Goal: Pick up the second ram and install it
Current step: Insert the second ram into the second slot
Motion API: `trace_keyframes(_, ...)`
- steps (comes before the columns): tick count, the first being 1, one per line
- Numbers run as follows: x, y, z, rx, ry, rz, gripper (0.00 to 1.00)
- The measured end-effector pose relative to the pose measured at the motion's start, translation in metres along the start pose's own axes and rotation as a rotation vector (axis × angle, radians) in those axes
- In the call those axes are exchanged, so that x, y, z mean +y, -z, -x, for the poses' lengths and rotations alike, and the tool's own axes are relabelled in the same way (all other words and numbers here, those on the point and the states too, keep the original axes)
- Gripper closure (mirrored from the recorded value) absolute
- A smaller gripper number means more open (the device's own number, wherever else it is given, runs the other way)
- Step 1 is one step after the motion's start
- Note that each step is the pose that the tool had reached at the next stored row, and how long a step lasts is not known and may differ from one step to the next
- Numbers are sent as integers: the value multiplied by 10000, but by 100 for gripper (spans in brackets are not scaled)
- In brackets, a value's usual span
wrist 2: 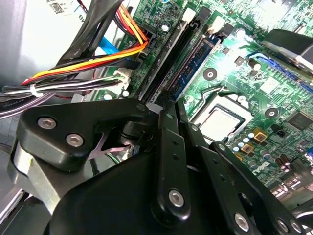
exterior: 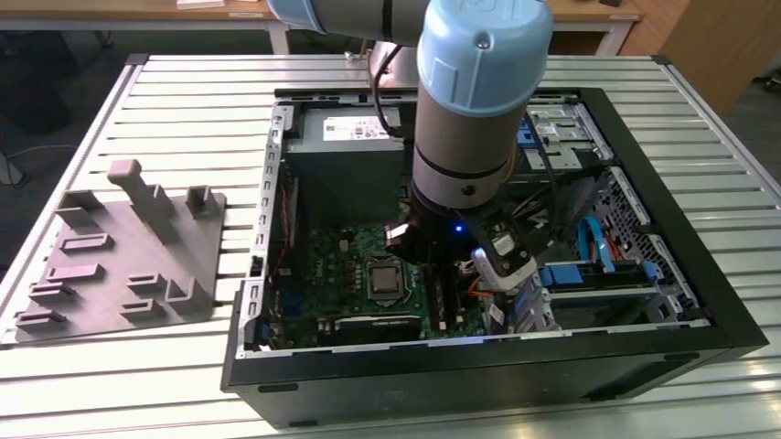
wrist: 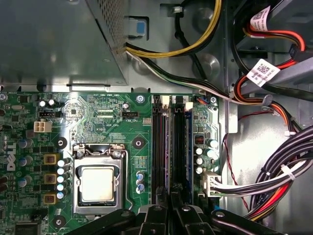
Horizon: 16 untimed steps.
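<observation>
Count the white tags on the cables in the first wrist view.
2. One white tag hangs on the red and black wires farther from the motherboard; the other white tag sits on the bundle nearer it. More may be hidden behind cables.

Even, fairly bright light; glare whitens the motherboard (wrist 2: 230,68) beside the CPU socket (wrist 2: 222,122); case interior shadowed

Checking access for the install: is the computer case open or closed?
Open. No panel covers the upward side of the case; the green motherboard shows inside it, and the arm reaches down into it.
</observation>
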<state>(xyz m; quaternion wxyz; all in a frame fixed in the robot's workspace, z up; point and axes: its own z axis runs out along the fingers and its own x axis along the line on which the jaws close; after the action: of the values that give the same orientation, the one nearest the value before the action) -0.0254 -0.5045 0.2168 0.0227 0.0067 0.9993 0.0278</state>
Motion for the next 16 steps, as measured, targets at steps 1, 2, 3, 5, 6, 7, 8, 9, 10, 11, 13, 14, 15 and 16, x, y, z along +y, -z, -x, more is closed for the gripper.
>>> trace_keyframes(1, 0, -1, 1, 0, 0, -1, 86)
trace_keyframes(2, 1, -3, 2, 0, -1, -3, 86)
trace_keyframes(3, 0, -6, 2, 0, -1, -4, 86)
trace_keyframes(5, 0, -10, 3, 0, 0, -12, 86)
trace_keyframes(6, 0, -11, 3, -1, 1, -13, 86)
trace_keyframes(7, 0, -11, 3, 0, 19, -13, 86)
trace_keyframes(8, 0, -11, 2, 3, 58, -12, 86)
trace_keyframes(9, 1, -11, 2, 5, 111, -9, 86)
trace_keyframes(10, 1, -11, 2, 9, 165, -6, 86)
trace_keyframes(11, 1, -11, 2, 11, 212, -4, 86)
trace_keyframes(13, 1, -11, 3, 13, 251, -2, 86)
trace_keyframes(14, 1, -12, 2, 14, 256, -3, 86)
trace_keyframes(15, 0, -12, 2, 15, 263, -6, 86)
trace_keyframes(16, 0, -13, 2, 16, 267, -8, 86)
